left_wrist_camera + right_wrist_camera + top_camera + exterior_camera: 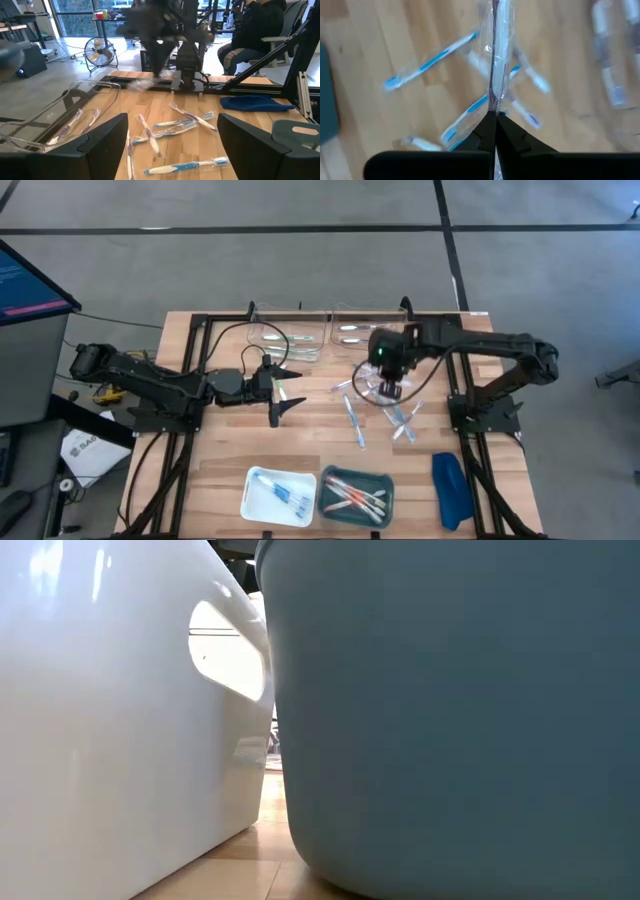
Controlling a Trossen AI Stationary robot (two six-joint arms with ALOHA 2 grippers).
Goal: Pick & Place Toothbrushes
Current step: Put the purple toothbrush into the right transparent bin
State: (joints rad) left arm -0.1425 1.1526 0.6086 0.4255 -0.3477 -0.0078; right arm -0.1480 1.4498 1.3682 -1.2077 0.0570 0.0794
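The place was a robotics lab or research workshop rather than a home. A wooden counter (300,450) stood on a grey concrete floor (250,270) marked with dark tape lines, and black metal framing (190,370) bolted to its edges carried two dark robot arms. A monitor (30,285) with a lit screen sat off the counter's left side, with loose cables near it. Beyond the counter, the left wrist view showed a floor fan (98,50), large windows (75,17), more equipment stands and cabling, and a person (255,35) seated on a chair near another rig.
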